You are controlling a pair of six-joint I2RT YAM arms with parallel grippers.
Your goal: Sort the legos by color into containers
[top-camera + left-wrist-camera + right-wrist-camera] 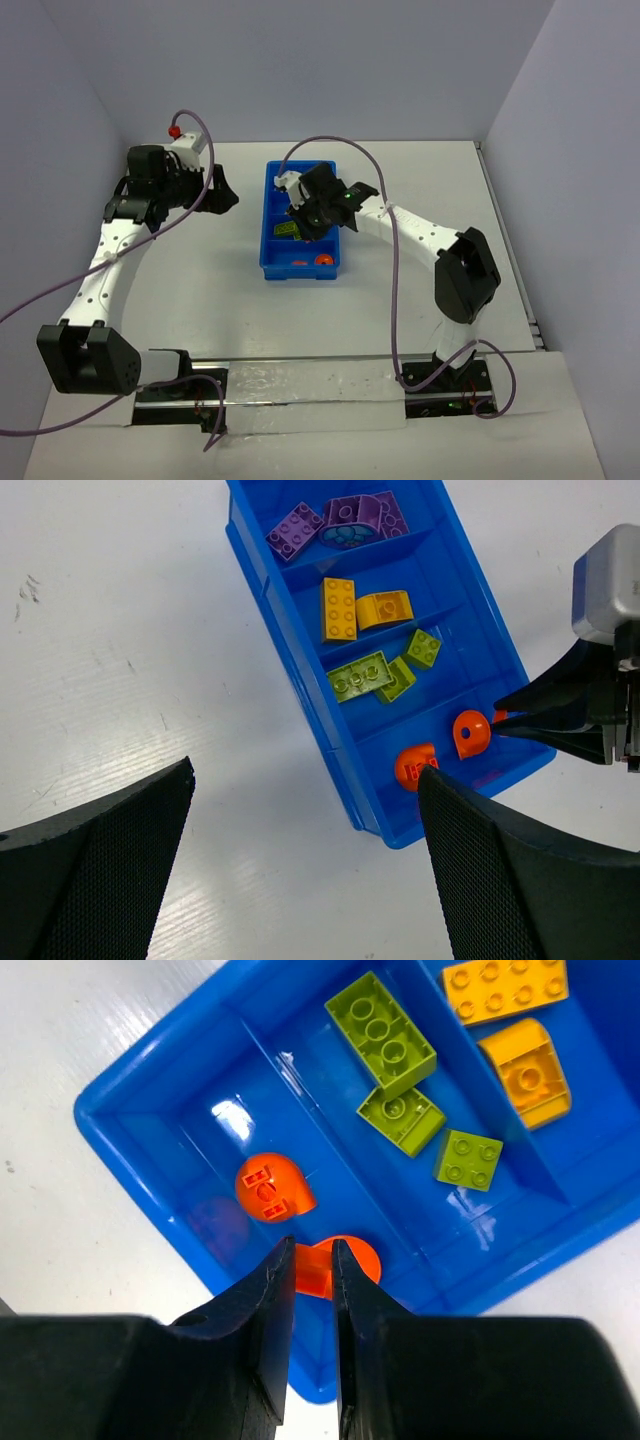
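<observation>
Blue tray (268, 222), long axis near-to-far.

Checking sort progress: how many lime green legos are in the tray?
3, all in one compartment of the tray: a long brick, a smaller brick against it, a small square apart. None look hidden.

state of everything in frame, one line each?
blue tray: upright, one colour per compartment
left gripper: open, empty, off to the tray's side
right gripper: shut on small blocky orange lego, above the tray
other orange legos: two, lying loose, end compartment
green legos: three, loose in their compartment
yellow legos: two, loose in theirs
purple legos: loose in theirs
</observation>
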